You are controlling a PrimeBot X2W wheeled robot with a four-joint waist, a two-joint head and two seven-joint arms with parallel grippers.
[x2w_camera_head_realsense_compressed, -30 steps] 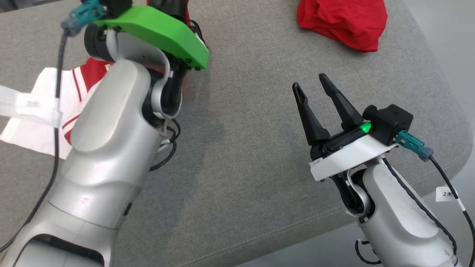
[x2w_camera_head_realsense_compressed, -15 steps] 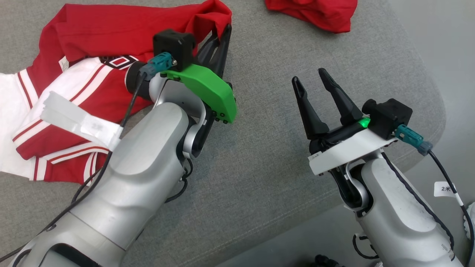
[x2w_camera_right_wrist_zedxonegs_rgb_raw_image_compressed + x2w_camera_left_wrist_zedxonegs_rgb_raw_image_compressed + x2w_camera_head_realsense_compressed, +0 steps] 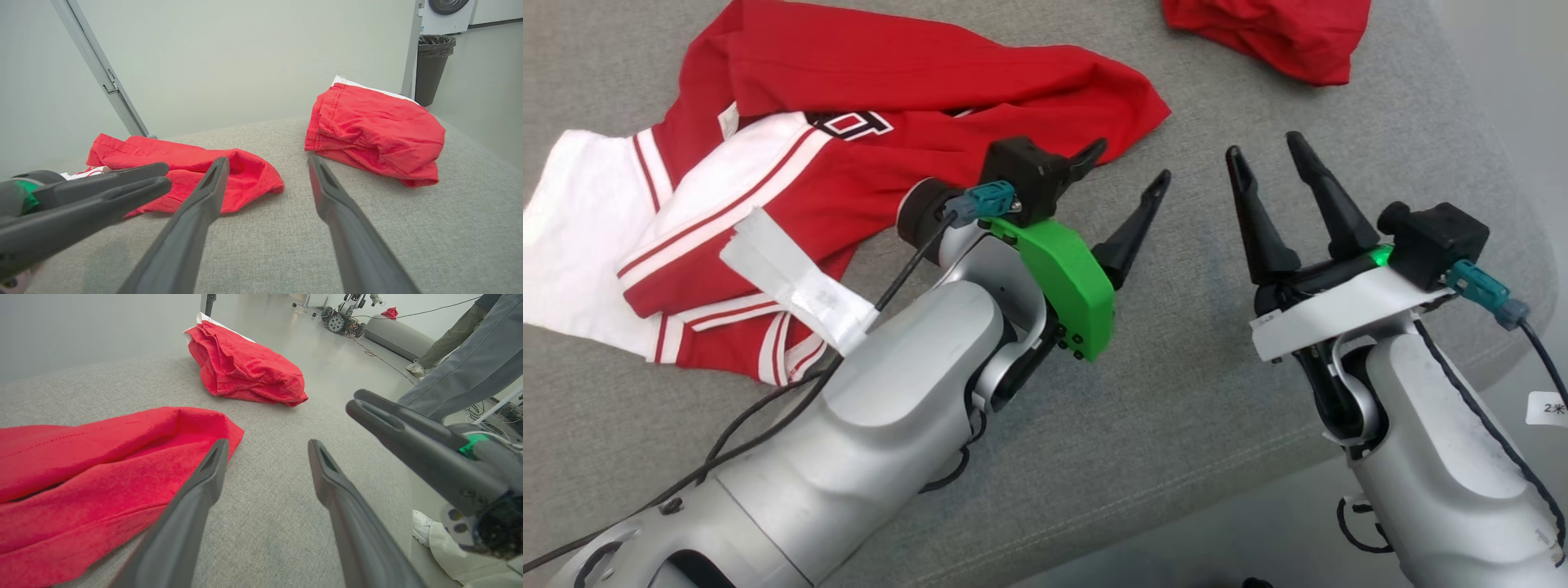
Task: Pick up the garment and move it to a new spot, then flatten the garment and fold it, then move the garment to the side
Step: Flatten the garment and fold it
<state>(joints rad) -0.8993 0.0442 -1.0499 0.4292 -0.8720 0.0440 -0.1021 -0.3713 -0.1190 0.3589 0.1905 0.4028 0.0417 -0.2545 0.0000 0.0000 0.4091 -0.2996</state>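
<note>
A red jersey with white striped panels point(image 3: 849, 147) lies crumpled and half spread on the left part of the grey woven fabric cushion point(image 3: 1094, 457), with a pointed red corner reaching toward the middle. The left gripper point(image 3: 1129, 166) hovers right at that corner with its two dark fingers spread apart and nothing between them. Its upper finger sits just over the cloth's edge, and I cannot tell whether it touches. The right gripper point(image 3: 1264, 147) stands just beside it to the right, above bare cushion, its fingers likewise parted and empty, pointing away from the robot. Near the cushion's far right edge a folded bundle of red cloth point(image 3: 1266, 37) rests well apart from the jersey. From the left wrist, a person's legs in grey trousers point(image 3: 461, 371) stand on the floor beyond the cushion. From the right wrist, a black waste bin point(image 3: 433, 65) stands by the pale wall behind the bundle, and a slanted metal pole point(image 3: 102, 77) rises behind the jersey.
</note>
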